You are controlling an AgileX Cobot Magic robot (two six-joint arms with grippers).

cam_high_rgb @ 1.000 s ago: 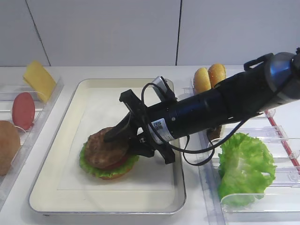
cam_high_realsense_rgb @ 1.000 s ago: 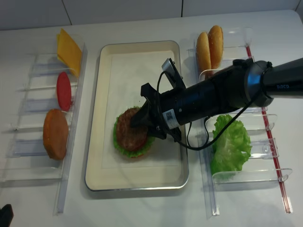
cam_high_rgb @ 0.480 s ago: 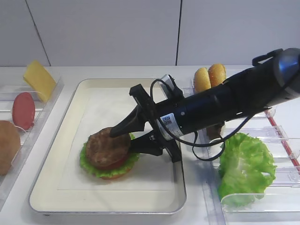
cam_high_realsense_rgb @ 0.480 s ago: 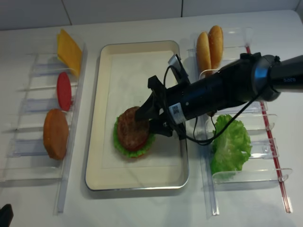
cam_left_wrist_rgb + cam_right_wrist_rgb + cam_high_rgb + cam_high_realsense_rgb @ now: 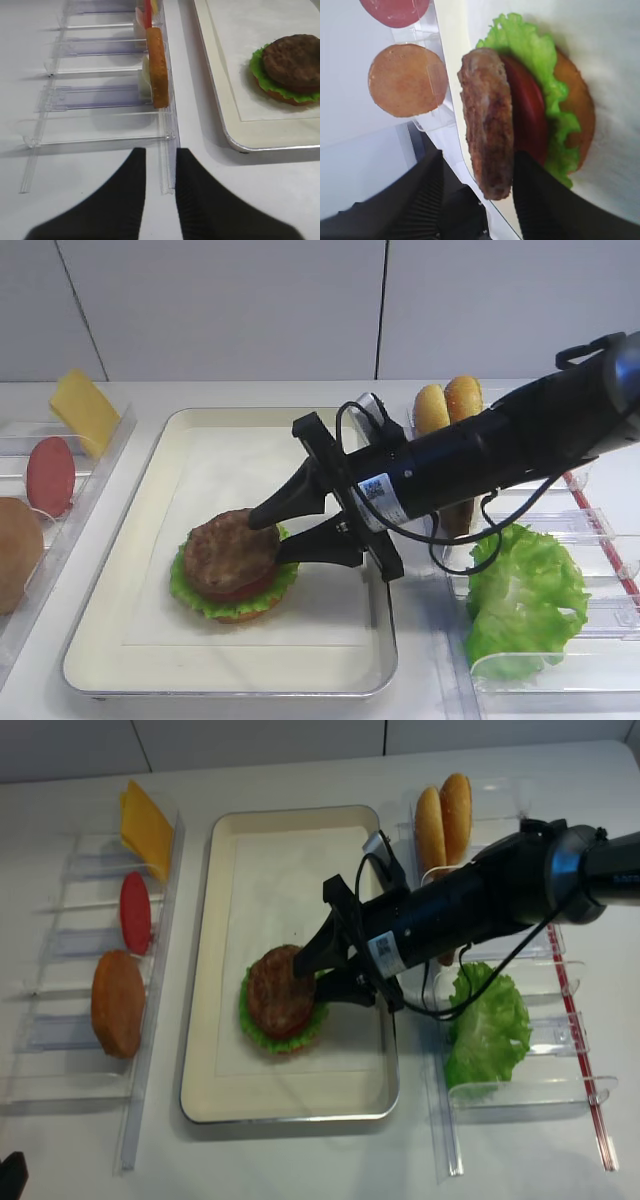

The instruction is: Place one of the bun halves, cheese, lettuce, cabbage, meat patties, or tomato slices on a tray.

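Brown patty: the meat patty (image 5: 230,550) sits on top of the stack in the tray, tilted a bit, over a tomato slice (image 5: 530,117), lettuce (image 5: 190,590) and a bottom bun half (image 5: 577,102)
Stack spot: front-left part of the tray (image 5: 250,680), on the cream liner
Right pincer: the right pincer (image 5: 272,537) has its fingers spread apart, tips right at the patty's right edge, one finger above and one lower, nothing held between them
Patty vs pincer: in the wrist view the patty's near edge pokes into the gap between the two dark fingers (image 5: 427,192); can't tell if either one actually touches it
Left pincer: the left pincer (image 5: 159,200) hangs over the bare surface just off the left rack, fingers close but with a narrow gap showing, gripping nothing
Left rack: clear divider rack (image 5: 60,1020) with a cheese slice (image 5: 145,825), a red tomato slice (image 5: 134,912) and another bun half (image 5: 117,1003) standing in slots
Right rack: two bun halves (image 5: 443,815) at the back, a big lettuce leaf (image 5: 488,1025) toward the front, well apart from the pincer tips
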